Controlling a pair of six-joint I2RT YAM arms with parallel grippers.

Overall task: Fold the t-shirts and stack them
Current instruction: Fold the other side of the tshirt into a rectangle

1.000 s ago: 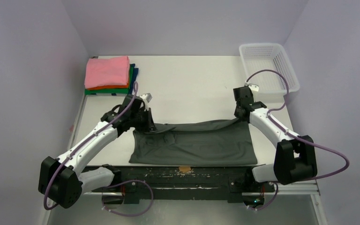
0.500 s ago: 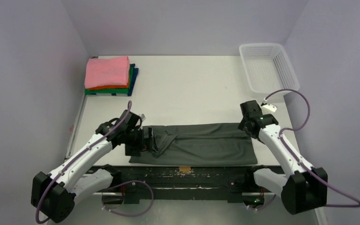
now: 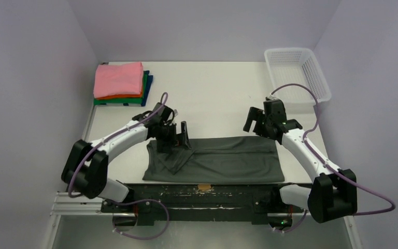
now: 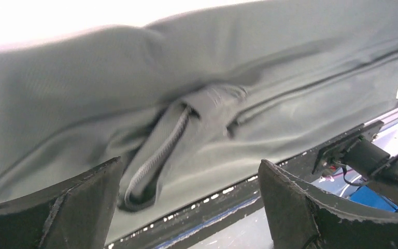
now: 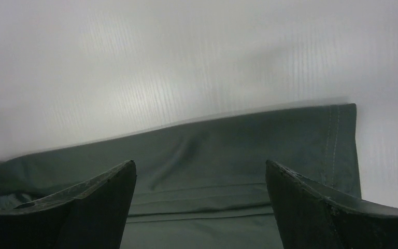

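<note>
Two empty sets of jaws, spread wide — my left gripper point(image 3: 182, 136) and right gripper point(image 3: 251, 120) hover by the far edge of the charcoal t-shirt point(image 3: 228, 158) (folded lengthwise).

1. You are looking at a plain dark charcoal-grey t-shirt point(image 3: 228, 158) on a white surface point(image 3: 207, 93).
2. You are seeing a pink shirt point(image 3: 118, 79), an orange shirt point(image 3: 127, 96), a green shirt point(image 3: 115, 101) and a dark blue shirt point(image 3: 150, 82).
3. You are viewing a white mesh-patterned basket point(image 3: 296, 72).

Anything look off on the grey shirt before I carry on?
Yes: the dark grey t-shirt is bunched at its left end, by the open left gripper, a flap lying crooked across it. Its right end lies flat.
</note>
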